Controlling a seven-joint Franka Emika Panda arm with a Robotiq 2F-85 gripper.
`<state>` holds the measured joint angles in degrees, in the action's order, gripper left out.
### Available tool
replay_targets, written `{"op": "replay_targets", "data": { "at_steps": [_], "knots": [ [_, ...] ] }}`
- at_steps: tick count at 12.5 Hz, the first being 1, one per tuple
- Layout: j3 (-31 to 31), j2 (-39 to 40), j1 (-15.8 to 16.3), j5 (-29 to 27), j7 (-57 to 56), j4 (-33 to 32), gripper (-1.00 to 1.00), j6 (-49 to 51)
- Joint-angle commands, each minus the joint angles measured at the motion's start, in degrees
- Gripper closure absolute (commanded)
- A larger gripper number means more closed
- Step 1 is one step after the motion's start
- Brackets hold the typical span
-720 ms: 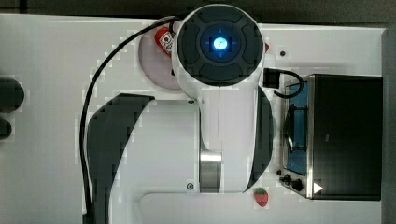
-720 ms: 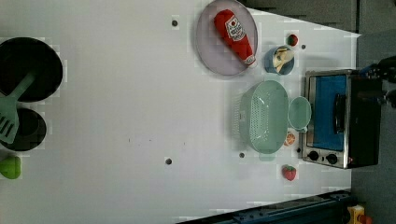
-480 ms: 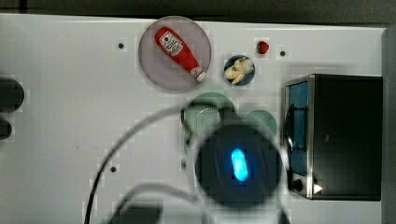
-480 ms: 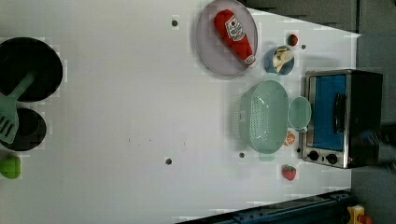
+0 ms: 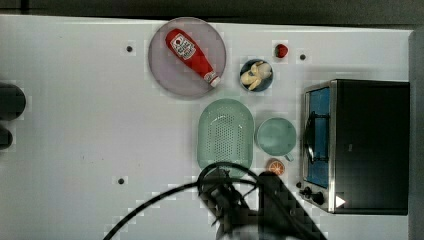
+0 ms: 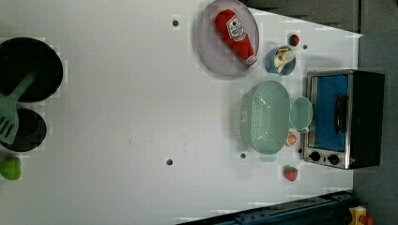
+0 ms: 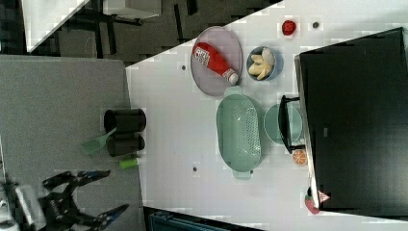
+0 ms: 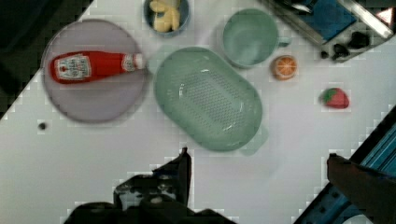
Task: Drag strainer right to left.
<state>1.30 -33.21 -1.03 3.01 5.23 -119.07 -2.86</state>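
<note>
Fingers: spread wide, holding nothing; gripper (image 8: 257, 158) above bare table (image 5: 75, 125), apart from the strainer.
Strainer (image 5: 225, 134): flat on the table, between the plate (image 5: 165, 75) with its ketchup bottle (image 5: 192, 56) and the green cup (image 5: 275, 136).
Toaster oven (image 5: 367, 145): just beyond the cup, at the top view's right.

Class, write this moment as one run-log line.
phase: approach | strainer: untouched, between plate and cup | hand: open, above table, empty
</note>
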Motion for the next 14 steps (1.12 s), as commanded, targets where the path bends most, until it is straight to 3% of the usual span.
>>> {"op": "replay_targets", "data": {
  "at_steps": [1, 6, 14],
  "knots": [
    [-1.3, 10.8, -0.2, -0.9, 5.0, -6.4, -1.0, -6.3],
    [-1.8, 23.5, -0.2, -0.9, 22.5, -13.3, -1.0, -20.6],
    [-1.8, 44.3, 0.2, -0.9, 36.2, -16.7, -1.0, -48.7]
  ]
}}
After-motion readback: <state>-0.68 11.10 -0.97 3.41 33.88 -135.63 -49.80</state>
